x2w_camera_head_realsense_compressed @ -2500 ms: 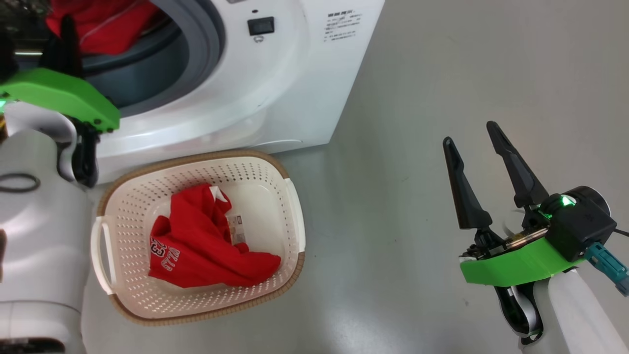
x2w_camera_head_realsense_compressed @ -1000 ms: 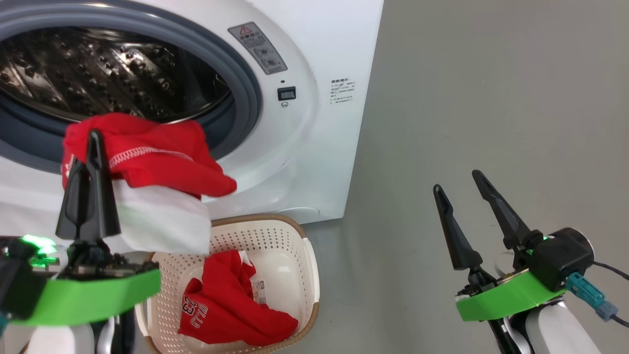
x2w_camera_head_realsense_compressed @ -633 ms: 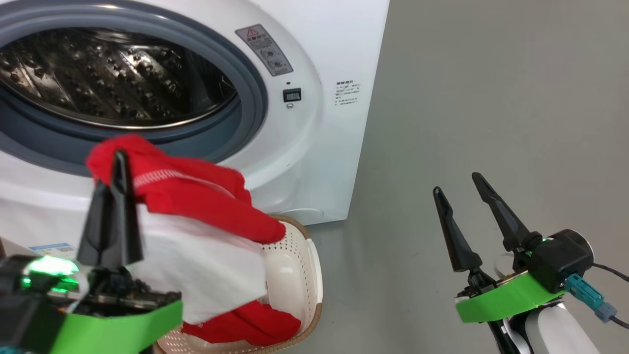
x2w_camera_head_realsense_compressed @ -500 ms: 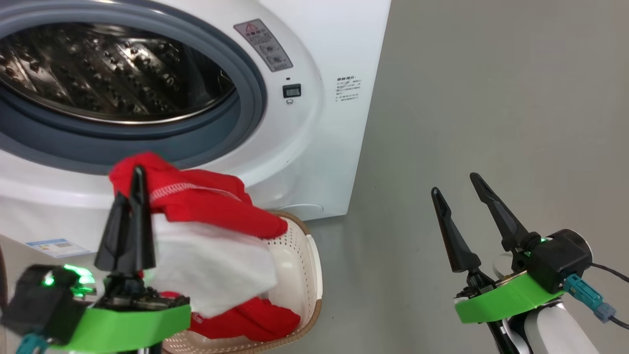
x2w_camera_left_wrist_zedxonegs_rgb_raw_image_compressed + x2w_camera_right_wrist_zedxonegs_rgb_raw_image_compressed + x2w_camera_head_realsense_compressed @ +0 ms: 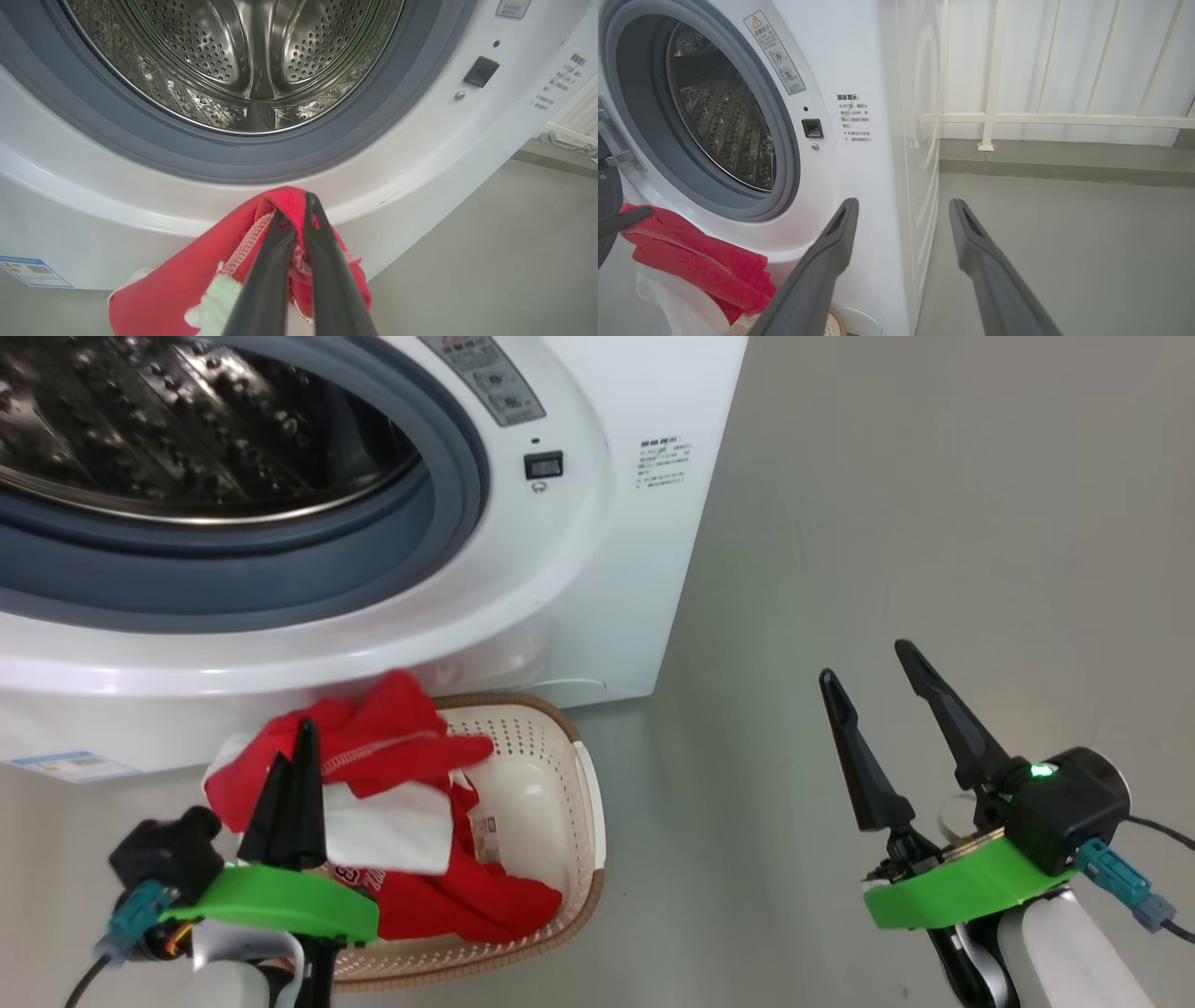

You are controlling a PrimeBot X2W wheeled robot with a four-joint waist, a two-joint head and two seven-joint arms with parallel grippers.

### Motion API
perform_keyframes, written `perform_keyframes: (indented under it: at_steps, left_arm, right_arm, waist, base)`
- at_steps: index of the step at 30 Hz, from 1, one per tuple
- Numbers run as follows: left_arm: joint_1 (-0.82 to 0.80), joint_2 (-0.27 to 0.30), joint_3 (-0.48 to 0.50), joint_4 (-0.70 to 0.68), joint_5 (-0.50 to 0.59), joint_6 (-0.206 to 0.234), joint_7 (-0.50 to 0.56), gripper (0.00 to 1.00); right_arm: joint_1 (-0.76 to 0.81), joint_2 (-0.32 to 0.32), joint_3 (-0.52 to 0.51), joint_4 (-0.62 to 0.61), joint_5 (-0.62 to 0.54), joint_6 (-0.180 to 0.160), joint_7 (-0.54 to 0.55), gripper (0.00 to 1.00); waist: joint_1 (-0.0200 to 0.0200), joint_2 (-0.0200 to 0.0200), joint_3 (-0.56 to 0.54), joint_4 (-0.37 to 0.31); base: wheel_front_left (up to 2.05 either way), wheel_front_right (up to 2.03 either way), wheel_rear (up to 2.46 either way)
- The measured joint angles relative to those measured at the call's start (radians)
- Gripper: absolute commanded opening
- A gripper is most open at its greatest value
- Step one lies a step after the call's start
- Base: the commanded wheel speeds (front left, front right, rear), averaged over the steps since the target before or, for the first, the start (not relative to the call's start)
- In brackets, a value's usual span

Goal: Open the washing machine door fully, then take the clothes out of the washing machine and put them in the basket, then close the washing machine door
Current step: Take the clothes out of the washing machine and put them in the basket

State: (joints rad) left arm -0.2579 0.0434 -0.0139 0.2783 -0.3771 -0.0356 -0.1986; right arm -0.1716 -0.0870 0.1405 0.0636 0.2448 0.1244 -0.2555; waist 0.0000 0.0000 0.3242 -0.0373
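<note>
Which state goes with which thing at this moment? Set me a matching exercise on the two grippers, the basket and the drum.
Things:
1. left gripper
2. right gripper
3. basket
4. drum

States:
A. open, holding nothing
B. bare perforated steel
C. shut on a red and white garment
D. contains a red lettered garment

Pairs: 1-C, 2-A, 3-D, 4-B

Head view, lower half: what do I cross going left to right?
Left gripper, shut on a red garment → basket → grey floor → right gripper, open.
</note>
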Motion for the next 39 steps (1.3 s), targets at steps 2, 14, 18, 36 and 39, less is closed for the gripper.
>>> perform_keyframes:
  at_steps: [2, 14, 18, 36, 39]
  left_arm:
    - [-0.027, -0.001, -0.002, 0.075, -0.012, 0.0, 0.005, 0.0]
    - [-0.24, -0.01, -0.008, 0.497, -0.111, -0.046, 0.055, 0.0]
    - [-0.31, -0.009, -0.015, 0.617, -0.126, -0.062, 0.083, 0.0]
    - [-0.518, 0.003, -0.069, 0.959, -0.124, -0.081, 0.082, 0.0]
    - [-0.531, 0.006, -0.069, 0.977, -0.125, -0.081, 0.078, 0.0]
  right_arm:
    - [-0.01, 0.002, 0.0, -0.002, 0.0, 0.0, 0.0, 1.0]
    - [-0.056, 0.009, 0.004, -0.007, -0.026, 0.0, 0.0, 1.0]
    - [-0.074, 0.014, 0.008, -0.011, -0.026, 0.0, 0.0, 1.0]
    - [-0.143, 0.025, 0.042, -0.015, -0.026, 0.0, 0.0, 1.0]
    - [-0.147, 0.026, 0.048, -0.015, -0.026, 0.0, 0.0, 1.0]
  waist:
    - [0.0, 0.0, 0.015, -0.003]
    - [0.0, 0.0, 0.108, -0.02]
    - [0.0, 0.0, 0.141, -0.025]
    - [0.0, 0.0, 0.263, -0.052]
    - [0.0, 0.0, 0.274, -0.057]
  base:
    - [0.0, 0.0, 0.0]
    - [0.0, 0.0, 0.0]
    - [0.0, 0.0, 0.0]
    - [0.0, 0.0, 0.0]
    - [0.0, 0.0, 0.0]
